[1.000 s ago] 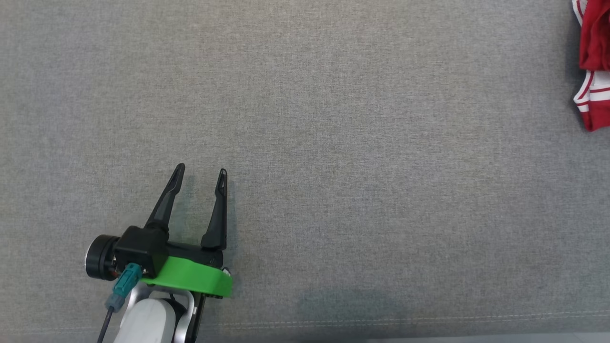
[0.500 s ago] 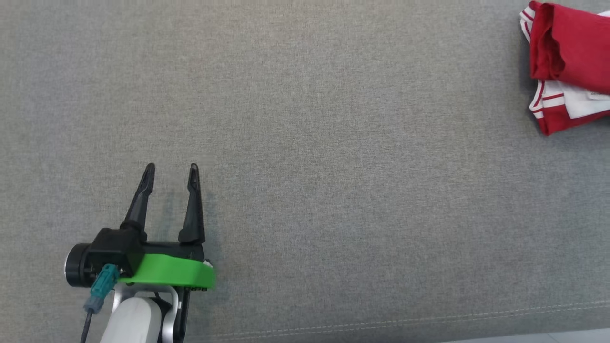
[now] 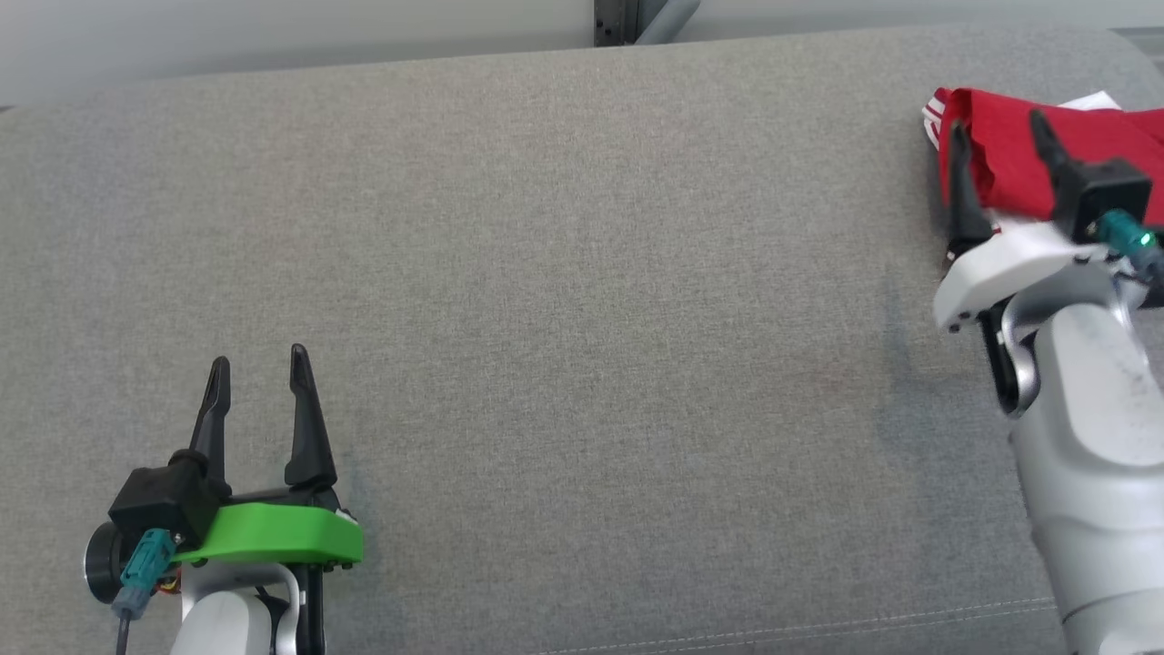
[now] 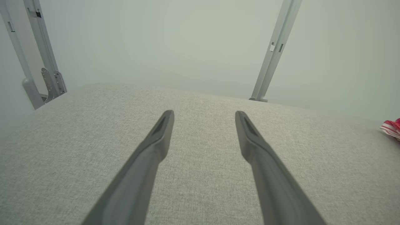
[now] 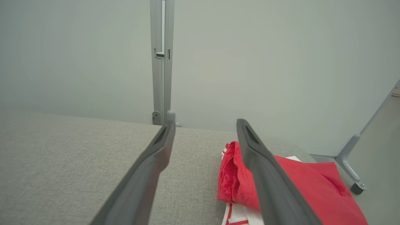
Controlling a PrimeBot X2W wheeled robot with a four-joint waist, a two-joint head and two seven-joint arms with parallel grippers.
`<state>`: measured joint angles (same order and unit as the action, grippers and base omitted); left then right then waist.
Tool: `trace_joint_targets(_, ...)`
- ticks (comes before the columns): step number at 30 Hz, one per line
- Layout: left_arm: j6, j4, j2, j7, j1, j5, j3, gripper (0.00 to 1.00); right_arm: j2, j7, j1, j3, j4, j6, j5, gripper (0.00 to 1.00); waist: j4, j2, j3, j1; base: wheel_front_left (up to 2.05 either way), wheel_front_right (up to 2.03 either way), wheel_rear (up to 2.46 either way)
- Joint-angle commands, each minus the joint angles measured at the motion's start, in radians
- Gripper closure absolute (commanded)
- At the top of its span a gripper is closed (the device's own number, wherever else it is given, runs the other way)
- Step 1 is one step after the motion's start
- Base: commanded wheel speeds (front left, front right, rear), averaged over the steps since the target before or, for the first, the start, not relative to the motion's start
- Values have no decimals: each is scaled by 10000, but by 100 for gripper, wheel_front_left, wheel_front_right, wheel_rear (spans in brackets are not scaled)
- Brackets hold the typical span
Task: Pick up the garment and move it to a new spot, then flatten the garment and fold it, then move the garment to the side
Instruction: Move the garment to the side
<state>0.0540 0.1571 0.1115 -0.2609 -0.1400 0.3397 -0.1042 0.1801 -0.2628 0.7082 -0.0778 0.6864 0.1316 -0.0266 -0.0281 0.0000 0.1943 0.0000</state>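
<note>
Garment (image 3: 1000, 162) beside spread right end effector (image 3: 996, 121); spread left end effector (image 3: 258, 357) well apart.

The light is bright, soft and even over the grey bench (image 3: 582, 273), with no glare on the fabric. Shadows on the bench are weak: a faint one just beside the left hand (image 3: 258, 357), and a dim smudge on the fabric beside the right arm (image 3: 1091, 428). In the head view the right hand (image 3: 996, 122) is a little smeared, while the weave of the bench is sharp. Both wrist views are pale and low in contrast, with a greenish tint on the wall (image 5: 78, 62). In these views the fingers (image 4: 140, 175) go out of focus toward the bottom edge. The metal posts (image 4: 272, 62) behind the bench lean outward from lens distortion. The red garment (image 4: 391, 128) at the bench's edge looks soft.
</note>
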Motion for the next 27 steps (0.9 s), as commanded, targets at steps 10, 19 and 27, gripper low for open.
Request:
trace_joint_targets(10, -77, 389, -102, -36, 561, -437, 37, 0, -1004, 207, -2927, 1141, -2606, -19, 1211, 0, 219, 0, -968, 0, 0, 0, 0)
trace_joint_targets(19, 30, 651, -229, -38, 921, -704, 96, 0, -1286, 644, -5320, 1290, -4606, -19, 1917, 0, 286, 0, -1219, 0, 0, 0, 0)
trace_joint_targets(27, 145, 875, -297, -37, 1131, -844, -88, 0, -1289, 500, -6406, 1331, -5429, -17, 2485, 0, 336, 0, -1399, 0, 0, 0, 0)
